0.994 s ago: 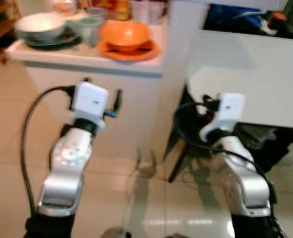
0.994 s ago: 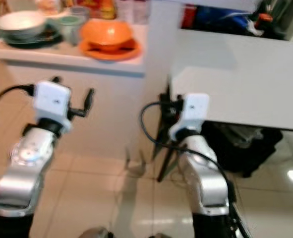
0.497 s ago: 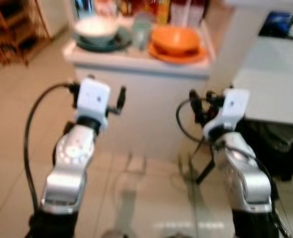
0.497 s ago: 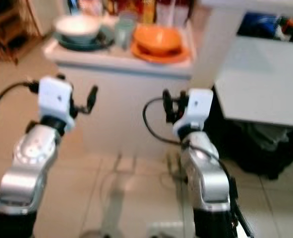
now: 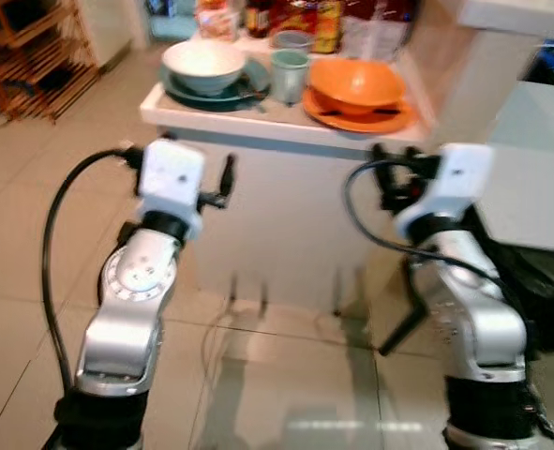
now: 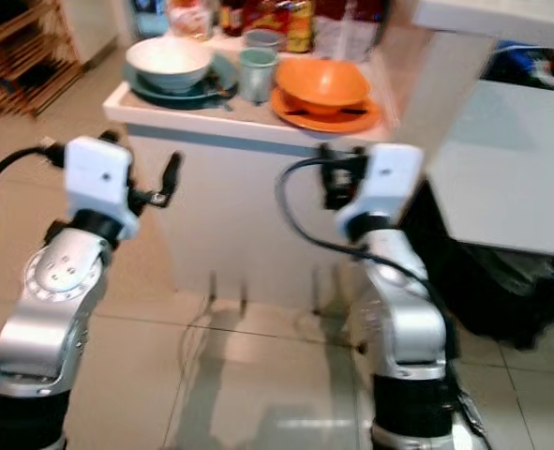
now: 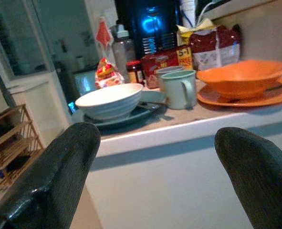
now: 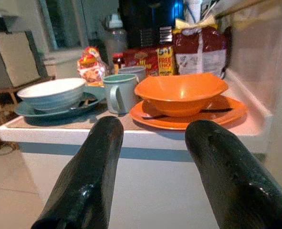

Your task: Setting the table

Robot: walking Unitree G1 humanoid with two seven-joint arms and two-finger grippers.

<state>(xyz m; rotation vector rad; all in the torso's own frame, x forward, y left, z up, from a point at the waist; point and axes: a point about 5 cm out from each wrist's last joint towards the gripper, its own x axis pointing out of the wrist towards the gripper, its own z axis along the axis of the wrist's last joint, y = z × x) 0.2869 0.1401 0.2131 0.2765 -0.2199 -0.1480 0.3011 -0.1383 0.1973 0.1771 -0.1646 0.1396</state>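
Observation:
A white counter [image 5: 277,187] carries a white bowl [image 5: 202,64] on a dark teal plate [image 5: 177,89], a pale green mug [image 5: 290,74], and an orange bowl [image 5: 357,83] on an orange plate [image 5: 355,117]. Both arms are raised in front of the counter, grippers above its top. My left gripper [image 7: 155,138] is open and faces the white bowl and the mug. My right gripper [image 8: 152,129] is open too and faces the orange bowl [image 8: 181,93]. Neither holds anything.
Jars, a box and snack bags [image 5: 295,14] line the back of the counter. A pale table [image 5: 539,178] stands to the right with a dark bag [image 5: 539,281] under it. A wooden rack [image 5: 23,47] is at the far left. Tiled floor lies below.
The whole view has swung and come nearer, so the counter now sits in the middle ahead of both arms. The arms keep the same raised pose with open fingers.

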